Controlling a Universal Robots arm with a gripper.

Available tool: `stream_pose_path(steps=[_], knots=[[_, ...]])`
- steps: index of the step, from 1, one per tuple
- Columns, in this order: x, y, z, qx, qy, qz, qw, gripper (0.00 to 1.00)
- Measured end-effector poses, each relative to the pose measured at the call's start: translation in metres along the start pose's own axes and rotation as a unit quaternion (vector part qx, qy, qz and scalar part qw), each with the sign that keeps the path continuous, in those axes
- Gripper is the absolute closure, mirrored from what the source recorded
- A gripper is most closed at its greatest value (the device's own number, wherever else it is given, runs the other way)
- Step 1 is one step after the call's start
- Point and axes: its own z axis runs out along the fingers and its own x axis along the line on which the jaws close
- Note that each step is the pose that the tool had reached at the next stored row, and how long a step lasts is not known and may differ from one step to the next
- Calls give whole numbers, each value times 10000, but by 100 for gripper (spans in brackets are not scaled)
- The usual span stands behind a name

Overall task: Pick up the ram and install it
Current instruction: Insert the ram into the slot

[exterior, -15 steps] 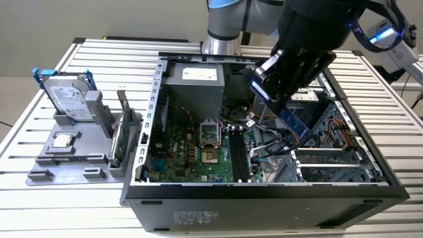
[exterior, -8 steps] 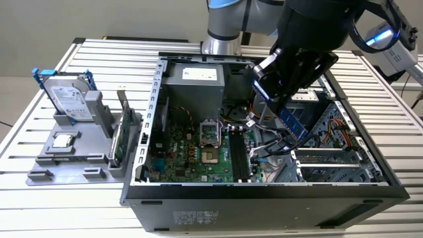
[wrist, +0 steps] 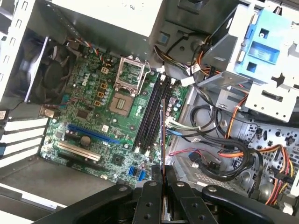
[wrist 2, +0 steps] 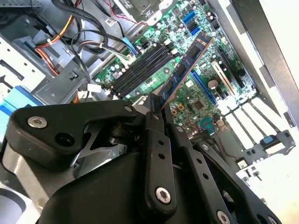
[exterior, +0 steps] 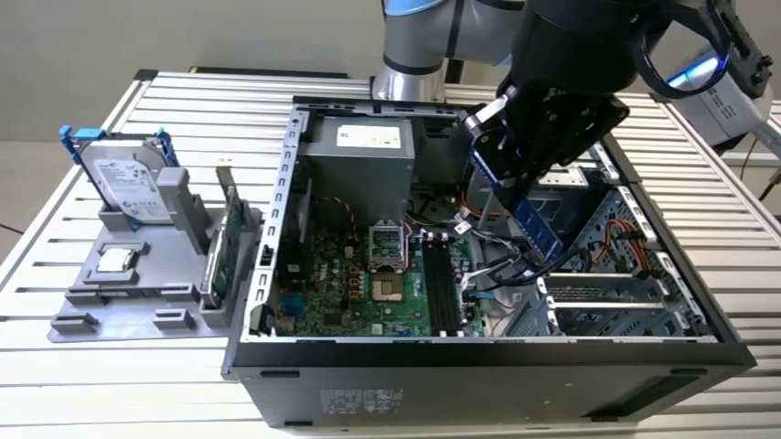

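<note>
My black gripper (exterior: 522, 187) hangs over the open computer case (exterior: 488, 352), shut on the ram (exterior: 540, 229), a thin blue stick that slants down from the fingers. It hovers above the cables, toward the exterior view's right of the black memory slots (exterior: 442, 283), and touches nothing. In the second wrist view the ram (wrist 2: 184, 70) juts out from the gripper (wrist 2: 156, 109) and crosses over the motherboard beside the slots (wrist 2: 142, 70). Seen edge-on in the first wrist view, the ram (wrist: 162, 140) is a thin line running out of the gripper (wrist: 163, 179), just beside the slots (wrist: 152, 116).
On the exterior view's left, a grey holder (exterior: 123, 311) carries a silver hard drive with blue rails (exterior: 128, 183) and a green expansion card (exterior: 226, 247). Inside the case are the power supply (exterior: 360, 151), loose cables (exterior: 513, 265) and a drive cage (exterior: 610, 302).
</note>
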Motion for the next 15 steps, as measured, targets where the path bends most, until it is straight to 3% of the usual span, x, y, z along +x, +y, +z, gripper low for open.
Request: stream_pose_path(steps=[7, 15], knots=[[0, 0, 0, 4, -10, 345, 9994, 100], [0, 0, 0, 9, -20, 687, 9976, 100]])
